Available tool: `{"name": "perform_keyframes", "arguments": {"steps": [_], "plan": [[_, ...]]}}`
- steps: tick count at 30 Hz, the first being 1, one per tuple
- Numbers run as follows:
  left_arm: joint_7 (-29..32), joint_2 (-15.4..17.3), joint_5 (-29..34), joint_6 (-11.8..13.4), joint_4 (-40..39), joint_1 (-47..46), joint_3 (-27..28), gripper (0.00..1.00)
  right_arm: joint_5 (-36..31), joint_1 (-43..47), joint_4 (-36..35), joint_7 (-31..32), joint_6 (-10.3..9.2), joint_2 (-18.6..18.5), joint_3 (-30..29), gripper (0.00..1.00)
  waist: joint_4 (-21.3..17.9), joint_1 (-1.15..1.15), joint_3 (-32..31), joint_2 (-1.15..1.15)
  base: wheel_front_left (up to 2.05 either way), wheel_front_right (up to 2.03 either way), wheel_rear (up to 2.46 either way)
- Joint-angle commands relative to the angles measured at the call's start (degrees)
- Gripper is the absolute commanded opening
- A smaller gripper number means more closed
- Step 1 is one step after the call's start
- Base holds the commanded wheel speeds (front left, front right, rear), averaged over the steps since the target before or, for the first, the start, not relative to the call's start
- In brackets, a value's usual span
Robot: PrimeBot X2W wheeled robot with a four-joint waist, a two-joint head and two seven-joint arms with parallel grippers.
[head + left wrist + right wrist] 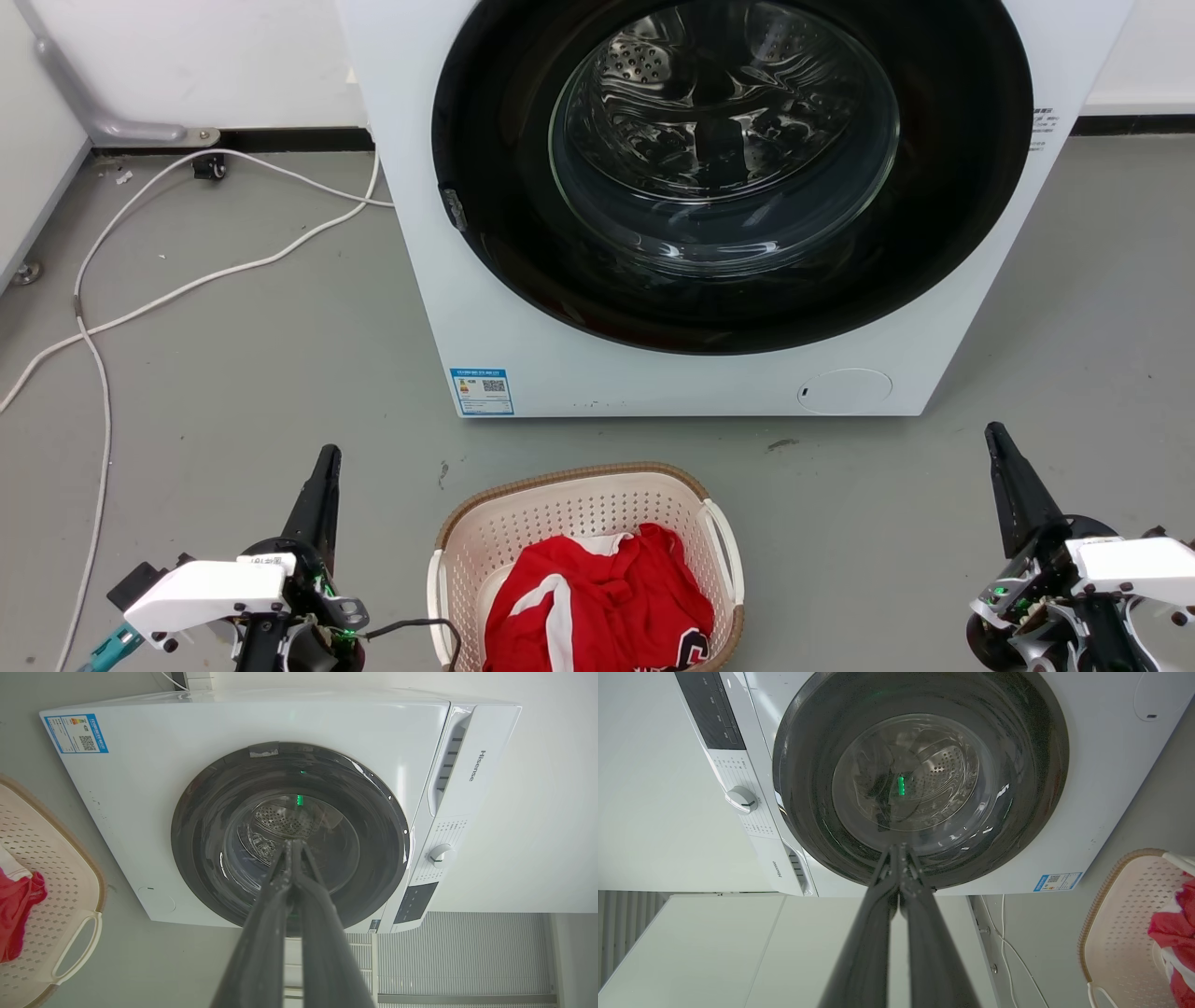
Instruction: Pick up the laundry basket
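The fingers of the left gripper and the right gripper are seen pressed together, empty, apart from the laundry basket, which is set on the grey floor between them, before the Hisense washing machine, and in which a red-and-white garment is heaped.

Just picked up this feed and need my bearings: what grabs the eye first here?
The washer dominates the top of the head view, its big dark round door facing the robot. In front of it on the grey floor sits the basket, with a bright red garment inside. The left tool and right tool flank the basket, both shut and holding nothing.
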Motion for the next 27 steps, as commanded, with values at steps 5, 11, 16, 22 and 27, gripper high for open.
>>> {"name": "perform_keyframes", "arguments": {"steps": [5,11,16,22,27], "plan": [[0.1,0.2,0.1,-0.1,-0.1,-0.4,0.1,0.00,-0.3,-0.8,0.0,0.0,-0.02,0.2,0.0,0.00,0.0,0.00,0.0,0.00,0.00,0.00,0.00],[0.1,0.2,0.1,-0.1,-0.1,-0.4,0.1,0.00,-0.3,-0.8,0.0,0.0,-0.02,0.2,0.0,0.00,0.0,0.00,0.0,0.00,0.00,0.00,0.00],[0.1,0.2,0.1,-0.1,-0.1,-0.4,0.1,0.00,-0.3,-0.8,0.0,0.0,-0.02,0.2,0.0,0.00,0.0,0.00,0.0,0.00,0.00,0.00,0.00],[0.1,0.2,0.1,-0.1,-0.1,-0.4,0.1,0.00,-0.3,-0.8,0.0,0.0,-0.02,0.2,0.0,0.00,0.0,0.00,0.0,0.00,0.00,0.00,0.00],[0.0,0.0,0.0,0.0,0.0,0.0,0.0,1.00,0.0,0.0,0.0,0.0,0.00,0.0,0.0,1.00,0.0,0.00,0.0,0.00,0.00,0.00,0.00]]}}
